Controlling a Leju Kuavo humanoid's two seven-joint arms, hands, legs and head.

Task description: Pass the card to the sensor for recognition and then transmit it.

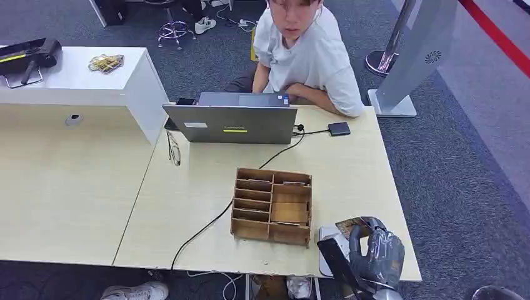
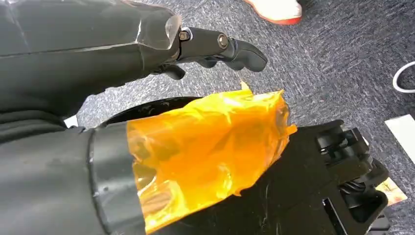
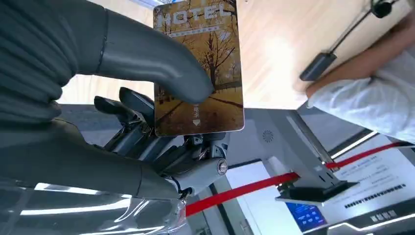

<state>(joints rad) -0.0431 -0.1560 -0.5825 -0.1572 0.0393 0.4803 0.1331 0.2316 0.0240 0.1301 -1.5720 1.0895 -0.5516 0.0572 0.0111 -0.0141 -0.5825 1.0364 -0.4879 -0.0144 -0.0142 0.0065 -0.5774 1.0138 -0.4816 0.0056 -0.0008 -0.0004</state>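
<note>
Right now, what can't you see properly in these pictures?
- Card, right wrist view: the thumb covers part of its face; its small print is too small to read.
- Right hand, head view: cut off by the bottom edge.
- White pad, head view: mostly hidden behind that hand.
- Wooden organiser: slot contents too small.

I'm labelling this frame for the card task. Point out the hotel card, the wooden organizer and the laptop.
hotel card (image 3: 205, 68), right wrist view, on its printed tree picture above the thumb.
wooden organizer (image 1: 291, 212), head view, on the floor of its large compartment.
laptop (image 1: 231, 125), head view, on the grey back of its lid.
</note>
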